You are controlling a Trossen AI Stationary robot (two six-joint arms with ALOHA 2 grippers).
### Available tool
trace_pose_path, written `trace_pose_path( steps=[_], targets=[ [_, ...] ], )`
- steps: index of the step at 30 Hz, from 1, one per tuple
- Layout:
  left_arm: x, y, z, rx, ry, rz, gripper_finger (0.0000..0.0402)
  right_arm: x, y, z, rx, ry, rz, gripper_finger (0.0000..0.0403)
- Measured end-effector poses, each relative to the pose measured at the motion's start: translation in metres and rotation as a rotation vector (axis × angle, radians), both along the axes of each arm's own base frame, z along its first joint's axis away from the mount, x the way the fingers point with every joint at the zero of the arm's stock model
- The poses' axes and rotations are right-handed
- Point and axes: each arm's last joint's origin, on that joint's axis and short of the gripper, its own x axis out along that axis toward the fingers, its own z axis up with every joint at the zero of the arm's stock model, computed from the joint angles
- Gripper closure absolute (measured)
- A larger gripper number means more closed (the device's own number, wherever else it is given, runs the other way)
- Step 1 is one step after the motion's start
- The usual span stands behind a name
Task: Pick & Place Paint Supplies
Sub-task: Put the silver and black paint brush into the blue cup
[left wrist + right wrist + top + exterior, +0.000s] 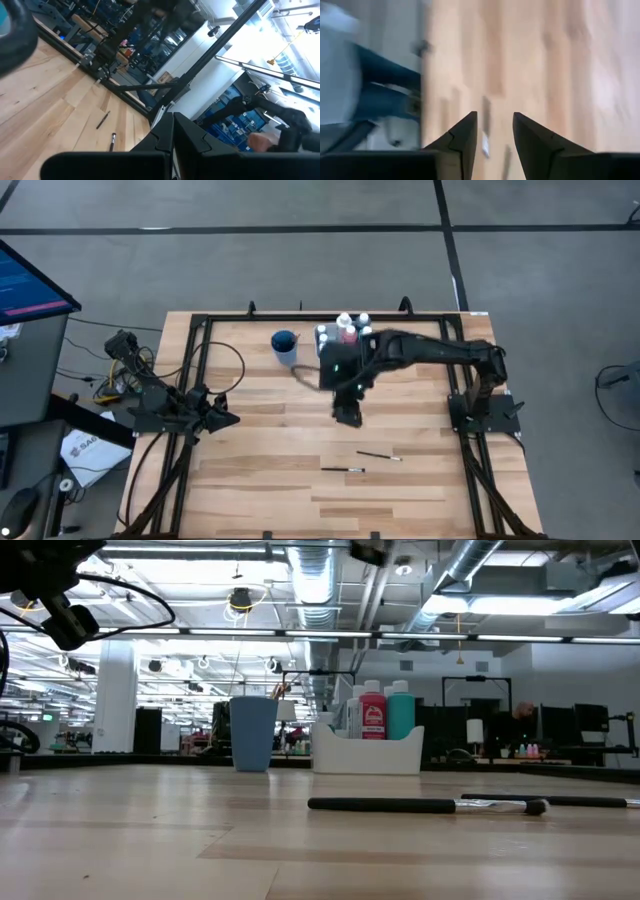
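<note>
My right pincer (347,416) hangs part-open and empty above the surface (260,480). The two paintbrushes (379,455) look light, stiff and thin, lying flat; I'd pinch mid-handle.

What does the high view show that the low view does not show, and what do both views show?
Only the high view shows both arms whole: the left gripper parked shut at the table's left side, and the right gripper open above the middle of the table.

Only the low view shows the room behind, and from the side the red bottle and teal bottle standing upright in the white tray.

Both show the blue cup, the tray with bottles, and two paintbrushes lying on the wood.
</note>
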Motion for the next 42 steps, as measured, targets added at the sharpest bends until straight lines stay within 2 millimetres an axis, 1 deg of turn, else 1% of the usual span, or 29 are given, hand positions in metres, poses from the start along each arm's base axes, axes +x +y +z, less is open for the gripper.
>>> trace_pose_path(
  steps=[2,4,5,6,9,10,11,13,15,17,19,21,23,26,29,33,35,38,42],
  targets=[
    [0.000,0.000,0.000,0.000,0.000,0.000,0.0400,-0.001,0.009,-0.016,-0.083,0.157,-0.070,0.0284],
    [0.000,0.000,0.000,0.000,0.000,-0.002,0.0400,-0.011,0.019,-0.032,-0.205,0.352,-0.129,0.0281],
    [0.000,0.000,0.000,0.001,0.001,-0.002,0.0400,-0.010,0.024,-0.042,-0.251,0.412,-0.149,0.0279],
    [0.000,0.000,0.000,0.002,0.001,-0.003,0.0400,-0.006,0.031,-0.050,-0.276,0.423,-0.168,0.0276],
    [0.001,-0.001,0.000,0.004,0.003,-0.003,0.0400,-0.015,0.051,-0.074,-0.347,0.578,-0.151,0.0263],
    [0.001,-0.001,-0.001,0.008,0.007,-0.004,0.0400,-0.010,0.060,-0.081,-0.337,0.546,-0.149,0.0258],
    [0.001,-0.001,-0.001,0.007,0.005,-0.007,0.0400,-0.010,0.067,-0.088,-0.338,0.546,-0.138,0.0252],
    [0.001,-0.001,0.000,0.004,0.003,-0.005,0.0400,-0.019,0.081,-0.108,-0.370,0.628,-0.094,0.0241],
    [0.001,-0.001,-0.001,0.011,0.008,-0.008,0.0400,-0.015,0.096,-0.126,-0.319,0.569,-0.077,0.0231],
    [0.002,-0.002,-0.001,0.009,0.008,-0.002,0.0400,-0.027,0.103,-0.141,-0.319,0.603,-0.088,0.0225],
    [0.002,-0.002,-0.002,0.018,0.016,-0.002,0.0400,-0.031,0.110,-0.152,-0.277,0.555,-0.145,0.0222],
    [0.002,-0.002,-0.001,0.011,0.011,0.000,0.0400,-0.048,0.110,-0.160,-0.266,0.594,-0.226,0.0222],
    [0.002,-0.002,-0.002,0.016,0.016,0.004,0.0400,-0.060,0.112,-0.166,-0.229,0.581,-0.298,0.0225],
    [0.003,-0.002,-0.001,0.008,0.015,0.026,0.0400,-0.082,0.112,-0.175,-0.218,0.608,-0.347,0.0229],
    [0.003,-0.002,-0.001,0.008,0.019,0.041,0.0400,-0.089,0.115,-0.185,-0.201,0.583,-0.338,0.0233],
    [0.003,-0.001,-0.001,0.007,0.020,0.049,0.0400,-0.099,0.118,-0.204,-0.220,0.626,-0.311,0.0234],
    [0.003,-0.002,-0.002,0.010,0.023,0.049,0.0400,-0.102,0.117,-0.212,-0.244,0.661,-0.301,0.0233],
    [0.003,-0.001,-0.002,0.008,0.022,0.052,0.0400,-0.101,0.116,-0.220,-0.254,0.665,-0.292,0.0232],
    [0.003,-0.001,-0.001,0.005,0.019,0.053,0.0400,-0.106,0.109,-0.231,-0.260,0.678,-0.294,0.0235]
  ],
)
